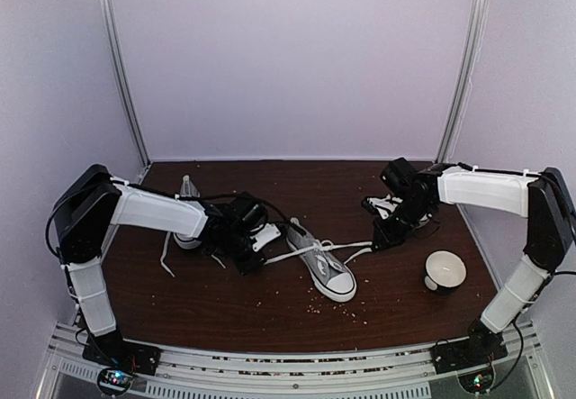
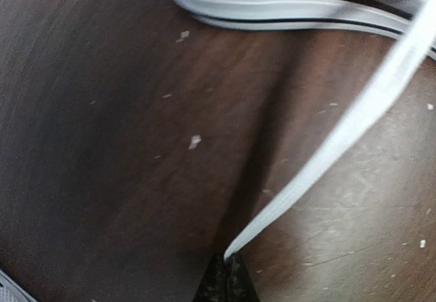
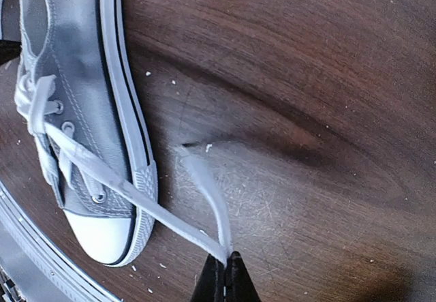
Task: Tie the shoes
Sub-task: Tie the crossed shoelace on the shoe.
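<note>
Sneaker [image 1: 324, 268] of grey canvas with a white toe cap lies flat on its sole near the middle of the tabletop [image 1: 297, 192]. Its long axis runs on a diagonal, heel toward the far left and toe toward the near right. Its two white laces are drawn out sideways, roughly across that axis. The left lace [image 2: 327, 145] runs taut from the sneaker's left flank to the left tool [image 2: 227, 268], whose jaws are pressed fully together on the very end of the strand, just above the wood. The right lace [image 3: 136, 200] leaves the eyelets, crosses the sneaker's sole edge near the toe and ends in the right tool [image 3: 227, 264], which is likewise clamped tight on it. A second, blurred stretch of lace curls away from the same pinch. The sneaker therefore sits between the tools, the left tool just off its heel side and the right tool off its toe side, with neither arm clearly nearer. By my reading the ends are gripped and already crossed, so the coming move would pull each strand outward from the tongue, away from the long axis. The second sneaker [image 1: 186, 203] stands to the far left of the first, partly hidden behind the left arm. A white cup [image 1: 445, 270] sits well to the first sneaker's right, and pale crumbs [image 1: 315, 307] are scattered around that sneaker's toe.
</note>
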